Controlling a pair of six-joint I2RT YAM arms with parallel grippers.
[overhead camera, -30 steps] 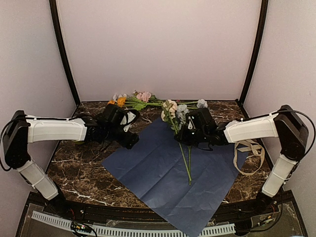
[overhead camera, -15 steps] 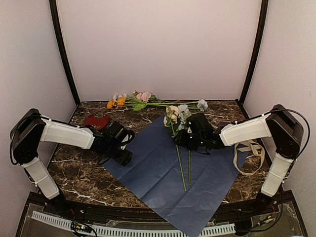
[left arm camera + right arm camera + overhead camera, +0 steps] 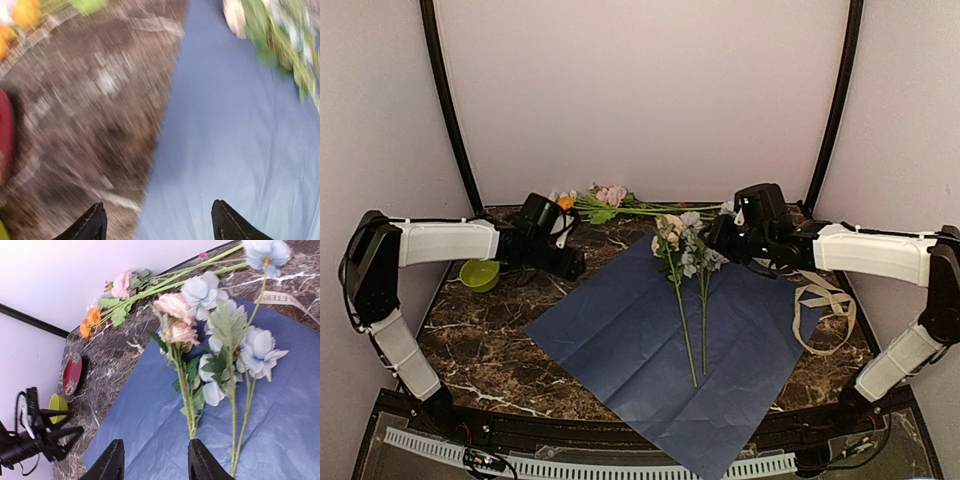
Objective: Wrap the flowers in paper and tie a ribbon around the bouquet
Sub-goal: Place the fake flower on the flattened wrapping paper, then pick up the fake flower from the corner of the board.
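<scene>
The marble worktop [image 3: 470, 330] carries the blue paper [image 3: 620, 340], spread flat below both grippers. The flowers [image 3: 685, 250] lie on the paper just ahead of the right gripper [image 3: 156, 445], whose jaws are parted and empty. The ribbon [image 3: 825, 300] lies behind that gripper, under its arm. The left gripper [image 3: 157, 207] hovers over the paper's left edge, wide and empty.

A dark marbled counter [image 3: 470, 330] is shown. Directly on it are laid the blue paper [image 3: 630, 340] at centre, flowers [image 3: 610, 195] along the back edge, the ribbon [image 3: 825, 292] at right and a green bowl [image 3: 480, 273] at left.
</scene>
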